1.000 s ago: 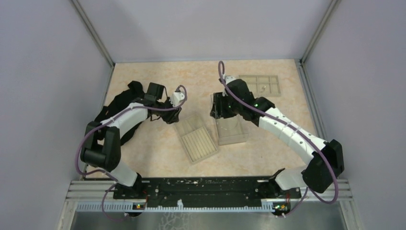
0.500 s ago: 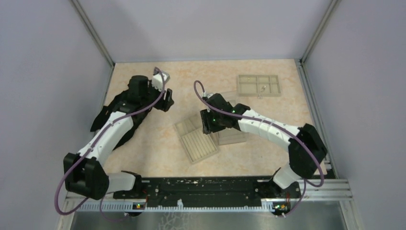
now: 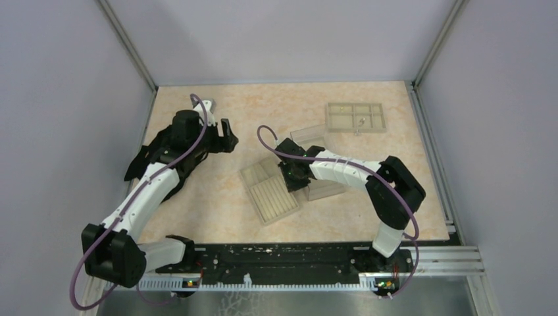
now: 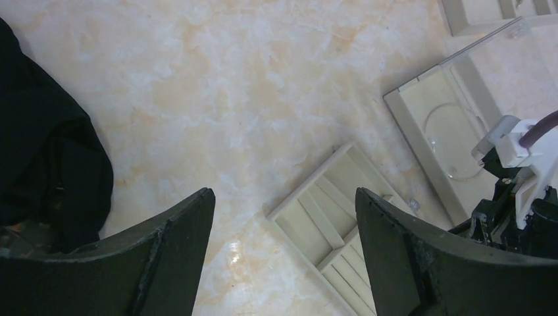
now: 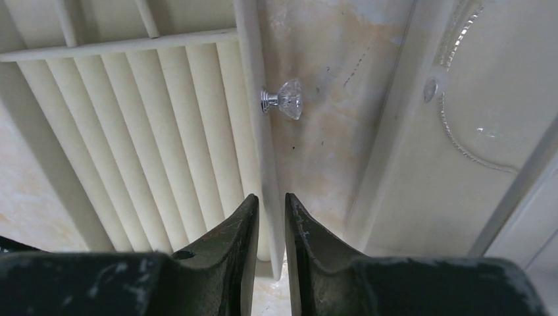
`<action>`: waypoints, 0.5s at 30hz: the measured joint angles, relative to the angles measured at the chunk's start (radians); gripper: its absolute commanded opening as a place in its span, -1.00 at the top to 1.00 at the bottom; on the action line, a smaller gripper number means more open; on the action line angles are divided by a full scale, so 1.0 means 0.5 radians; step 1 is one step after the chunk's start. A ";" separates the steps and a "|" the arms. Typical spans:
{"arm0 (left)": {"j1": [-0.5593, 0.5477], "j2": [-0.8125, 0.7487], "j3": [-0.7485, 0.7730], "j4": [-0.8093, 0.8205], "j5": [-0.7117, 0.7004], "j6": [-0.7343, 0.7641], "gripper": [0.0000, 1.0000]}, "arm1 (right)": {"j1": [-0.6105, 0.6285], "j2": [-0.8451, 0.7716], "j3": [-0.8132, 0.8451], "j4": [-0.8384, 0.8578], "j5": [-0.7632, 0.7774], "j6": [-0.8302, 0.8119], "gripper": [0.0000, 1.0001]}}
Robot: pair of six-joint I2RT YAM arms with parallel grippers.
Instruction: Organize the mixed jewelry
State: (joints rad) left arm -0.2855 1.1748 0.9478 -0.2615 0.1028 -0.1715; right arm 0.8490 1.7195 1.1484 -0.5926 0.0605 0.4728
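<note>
A small crystal knob [image 5: 284,99] is fixed to the side of the ridged tray just ahead of my right gripper [image 5: 270,210]. It is sticking out into the bare strip between the ridged tray [image 5: 151,131] and the clear-lidded box [image 5: 388,131]. The knob is a clear faceted gem, round and glinting, set on a short silver base. Its long axis is running across my wrist view, roughly square to the tray's rim. The silver end is fixed to the rim, and the gem is facing the box. Inside the box, a thin wire hoop [image 5: 464,148] of beaded silver is curving over a smooth beige floor. The tray is matte beige plastic with straight parallel ridges. My right fingers are drawn nearly together, leaving only a slit that is lining up with the tray's rim, and I cannot tell whether they are pinching it. I am holding my left gripper [image 4: 284,197] wide apart and empty, above bare table.
</note>
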 measured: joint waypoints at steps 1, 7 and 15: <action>0.000 0.020 0.000 -0.016 0.004 -0.021 -0.69 | 0.000 0.011 0.004 -0.002 0.008 0.002 0.58; 0.000 0.098 0.001 -0.074 0.038 -0.076 -0.69 | 0.001 0.032 0.023 -0.008 0.018 0.022 0.60; 0.000 0.100 0.003 -0.066 0.043 -0.093 -0.71 | 0.000 0.036 0.024 0.000 -0.004 0.036 0.63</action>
State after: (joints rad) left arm -0.2855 1.2247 0.9493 -0.2943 0.1242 -0.2180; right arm 0.8490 1.7374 1.1603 -0.5926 0.0586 0.4908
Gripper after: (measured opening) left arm 0.852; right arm 0.192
